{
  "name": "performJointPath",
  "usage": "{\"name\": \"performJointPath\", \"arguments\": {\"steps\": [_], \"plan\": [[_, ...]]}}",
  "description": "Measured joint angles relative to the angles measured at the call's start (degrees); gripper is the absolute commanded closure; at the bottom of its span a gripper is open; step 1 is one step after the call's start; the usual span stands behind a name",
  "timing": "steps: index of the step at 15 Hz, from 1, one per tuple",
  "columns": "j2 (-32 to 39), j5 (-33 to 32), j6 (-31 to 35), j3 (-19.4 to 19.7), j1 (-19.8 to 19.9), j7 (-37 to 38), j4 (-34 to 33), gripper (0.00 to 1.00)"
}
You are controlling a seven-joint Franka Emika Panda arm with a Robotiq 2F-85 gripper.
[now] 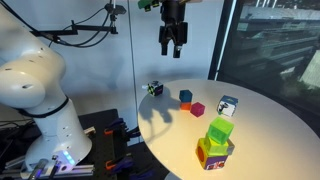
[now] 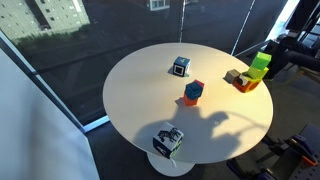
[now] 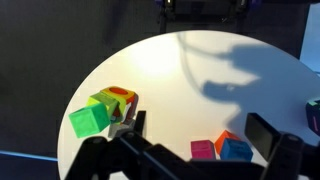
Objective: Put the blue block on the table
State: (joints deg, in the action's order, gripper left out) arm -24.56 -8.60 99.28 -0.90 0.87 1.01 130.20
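The small blue block [image 1: 186,95] sits on top of an orange block [image 1: 186,102] near the middle of the round cream table [image 1: 260,125]. It also shows in an exterior view [image 2: 194,89] and in the wrist view [image 3: 237,151], low between the fingers. A magenta cube [image 1: 198,109] lies right beside it on the table, also in the wrist view [image 3: 203,150]. My gripper [image 1: 172,42] hangs high above the table, open and empty. In the wrist view its fingers [image 3: 200,130] are spread wide.
A stack of green blocks [image 1: 220,130] on a multicoloured block [image 1: 212,153] stands near the table edge. A white-and-dark-blue patterned cube [image 1: 228,104] and a dark multicoloured cube [image 1: 154,88] also rest on the table. Glass walls stand behind.
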Motion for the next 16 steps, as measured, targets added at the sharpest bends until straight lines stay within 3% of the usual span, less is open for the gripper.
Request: {"name": "performJointPath", "arguments": {"steps": [10,16], "plan": [[6.9,0.4,15.1,-3.3,-1.5,6.7,0.0,0.0],[13.9,3.5,20.4,-4.0,-2.9,8.9,-0.5,0.0]]}}
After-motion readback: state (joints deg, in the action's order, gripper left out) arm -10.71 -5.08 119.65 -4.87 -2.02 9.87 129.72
